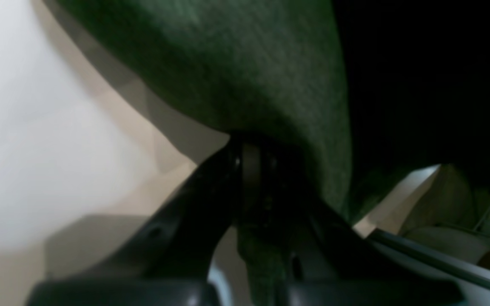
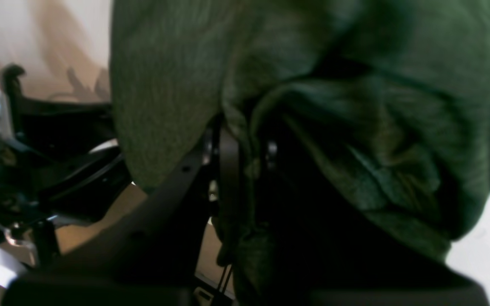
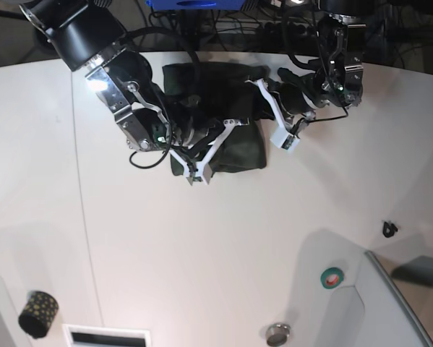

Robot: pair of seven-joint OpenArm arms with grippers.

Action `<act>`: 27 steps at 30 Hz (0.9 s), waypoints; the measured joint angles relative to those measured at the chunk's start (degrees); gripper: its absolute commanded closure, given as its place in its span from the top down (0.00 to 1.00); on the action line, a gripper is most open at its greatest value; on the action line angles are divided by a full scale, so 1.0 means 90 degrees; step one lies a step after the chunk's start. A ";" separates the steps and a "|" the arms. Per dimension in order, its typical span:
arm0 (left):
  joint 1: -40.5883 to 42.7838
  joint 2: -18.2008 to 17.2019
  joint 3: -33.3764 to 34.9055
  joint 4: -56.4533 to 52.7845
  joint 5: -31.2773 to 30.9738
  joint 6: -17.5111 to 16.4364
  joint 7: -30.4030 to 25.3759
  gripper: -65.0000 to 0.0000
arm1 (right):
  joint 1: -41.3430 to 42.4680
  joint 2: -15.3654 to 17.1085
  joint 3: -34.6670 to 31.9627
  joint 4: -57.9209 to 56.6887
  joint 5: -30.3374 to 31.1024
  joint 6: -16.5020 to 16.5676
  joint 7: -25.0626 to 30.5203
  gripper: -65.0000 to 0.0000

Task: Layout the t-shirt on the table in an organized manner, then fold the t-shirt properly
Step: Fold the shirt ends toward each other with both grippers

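On the base view's left, the right gripper (image 3: 194, 155) reaches in over the near left part of the t-shirt (image 3: 241, 148), a dark green bundle bunched at the far middle of the white desk (image 3: 202, 246). Its wrist view shows the fingers (image 2: 228, 161) clamped on a fold of green knit that drapes over and around them. To the right in the base view, the left gripper (image 3: 274, 108) sits at the shirt's far right edge; its wrist view shows the fingers (image 1: 249, 165) drawn fully together on a pinch of the fabric, with cloth spreading above them. Along the near edge of the desk lie a dark dotted roll (image 3: 37, 313), a small metal disc (image 3: 277, 334) and a teal ring (image 3: 332, 276).
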 measured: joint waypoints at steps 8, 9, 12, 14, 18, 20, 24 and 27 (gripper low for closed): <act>0.0005 -0.0075 0.0000 -0.0002 0.0005 -0.0002 0.0005 0.00 | 0.0039 -0.0015 0.0000 0.0372 0.0019 0.0012 -0.0039 0.59; 0.0002 -0.0087 0.0000 0.0000 0.0000 -0.0002 0.0002 0.00 | 0.0036 -0.0015 0.0000 0.0454 0.0022 0.0017 -0.0034 0.61; 0.0012 -0.0095 -0.0039 0.0000 -0.0002 -0.0002 0.0000 0.00 | 0.0039 -0.0015 0.0000 0.0716 0.0019 0.0017 -0.0053 0.61; 0.0036 -0.0095 -0.0058 0.0000 0.0000 -0.0002 0.0000 0.00 | 0.0044 -0.0017 0.0000 0.0755 0.0024 0.0022 -0.0041 0.61; 0.0070 -0.0097 -0.0056 0.0000 0.0000 -0.0002 0.0000 0.00 | 0.0039 -0.0022 -0.0017 0.0753 0.0024 0.0019 -0.0058 0.62; 0.0066 -0.0097 -0.0039 0.0000 -0.0002 0.0000 -0.0002 0.00 | 0.0044 -0.0032 -0.0243 0.0753 -0.0012 0.0010 -0.0024 0.62; 0.0034 -0.0097 -0.0041 0.0000 0.0007 -0.0002 0.0022 0.00 | 0.0005 -0.0277 -0.0554 0.0471 0.0046 0.0032 -0.0036 0.62; 0.0032 -0.0100 -0.0070 0.0000 0.0024 -0.0002 0.0044 0.00 | 0.0027 -0.0328 -0.0556 0.0376 0.0019 0.0151 0.0007 0.62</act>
